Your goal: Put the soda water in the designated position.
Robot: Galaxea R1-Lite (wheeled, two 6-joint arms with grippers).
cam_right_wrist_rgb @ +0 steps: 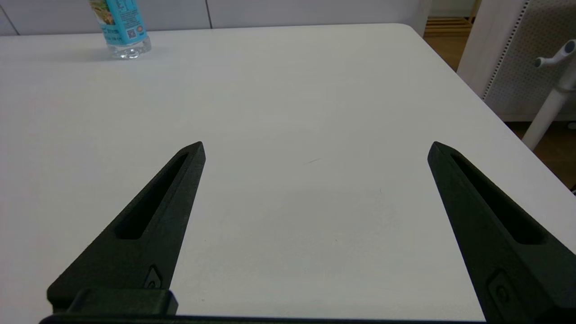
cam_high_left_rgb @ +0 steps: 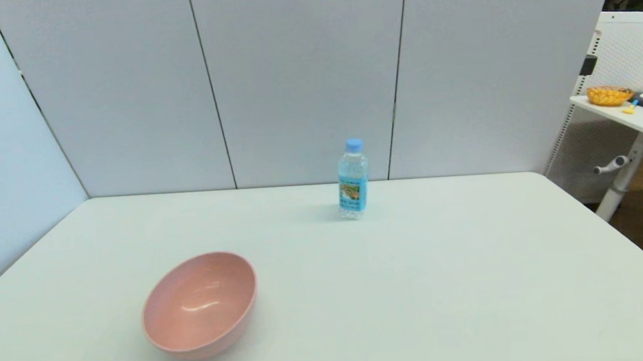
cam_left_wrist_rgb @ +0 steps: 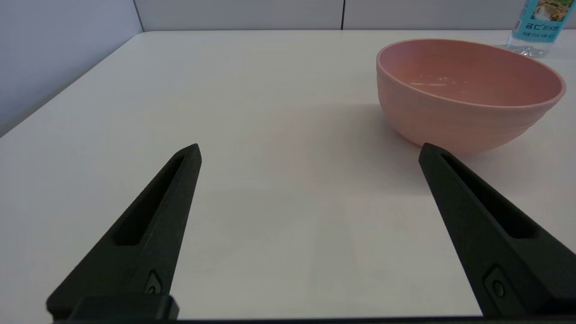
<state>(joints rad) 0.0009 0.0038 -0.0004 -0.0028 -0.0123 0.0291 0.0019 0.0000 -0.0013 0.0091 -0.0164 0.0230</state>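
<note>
The soda water [cam_high_left_rgb: 353, 179] is a small clear bottle with a light-blue cap and blue label. It stands upright near the table's far edge, a little right of centre. Its lower part also shows in the left wrist view [cam_left_wrist_rgb: 537, 27] and in the right wrist view [cam_right_wrist_rgb: 122, 28]. Neither arm shows in the head view. My left gripper [cam_left_wrist_rgb: 308, 150] is open over bare tabletop, with the pink bowl just beyond one fingertip. Well short of the bottle, my right gripper [cam_right_wrist_rgb: 317, 148] is open above bare table. The designated position carries no visible mark.
A pink bowl [cam_high_left_rgb: 200, 304] sits at the near left of the white table [cam_high_left_rgb: 445, 284]. Grey partition panels [cam_high_left_rgb: 293, 82] close the back and left. Past the table's right edge stand another desk [cam_high_left_rgb: 639, 119] and its crank handle [cam_right_wrist_rgb: 555, 56].
</note>
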